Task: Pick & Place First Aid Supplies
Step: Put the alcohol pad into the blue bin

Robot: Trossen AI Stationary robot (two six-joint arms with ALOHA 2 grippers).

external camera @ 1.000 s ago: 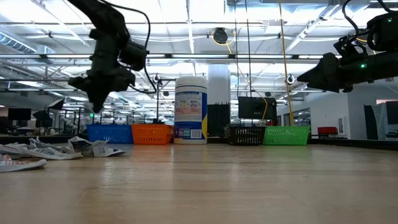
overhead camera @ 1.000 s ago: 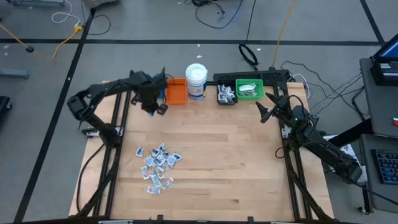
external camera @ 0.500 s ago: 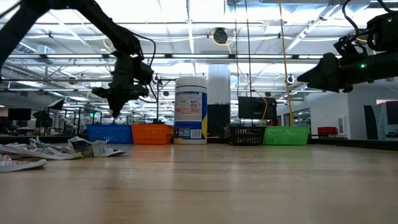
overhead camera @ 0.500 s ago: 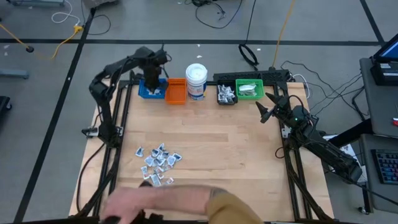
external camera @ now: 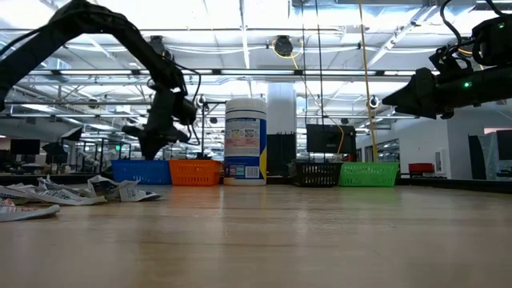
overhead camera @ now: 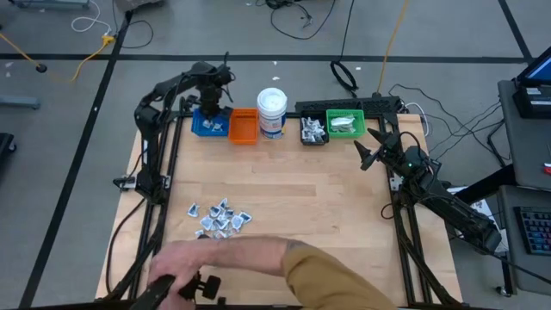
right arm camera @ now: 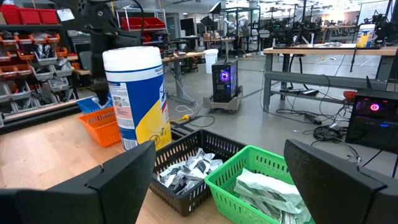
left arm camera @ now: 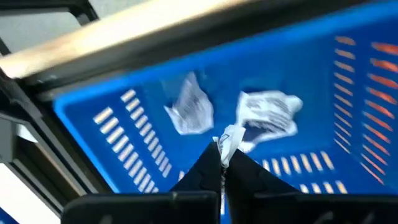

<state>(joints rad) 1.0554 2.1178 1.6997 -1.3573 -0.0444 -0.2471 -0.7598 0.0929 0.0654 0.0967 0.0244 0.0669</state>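
High view first: the left gripper (overhead camera: 213,110) sits right over the blue bin (overhead camera: 209,127) at the far edge of the surface (overhead camera: 327,215). A second ago we had it hanging nearer in, beside the orange bin (overhead camera: 244,127), so it has moved back to its drop spot. Also new: a person's arm (overhead camera: 258,267) now reaches in along the near edge, just below the packet pile (overhead camera: 219,220), covering the nearest packets. The right gripper (overhead camera: 368,153) waits near the green bin (overhead camera: 345,122), same as before.

Low view: the left gripper (external camera: 152,136) hangs just above the blue bin (external camera: 141,170), lower and farther back than a second ago. Loose packets (external camera: 112,189) lie at the left.

Left wrist view: its jaws are pinched nearly closed on one small packet (left arm camera: 227,140), held over the blue bin (left arm camera: 124,112), where two packets (left arm camera: 268,113) already lie. We'd say release comes next.

Right wrist view: the jaws stand wide apart, holding nothing, facing the jar (right arm camera: 135,93), black bin (right arm camera: 193,168) and green bin (right arm camera: 261,183).
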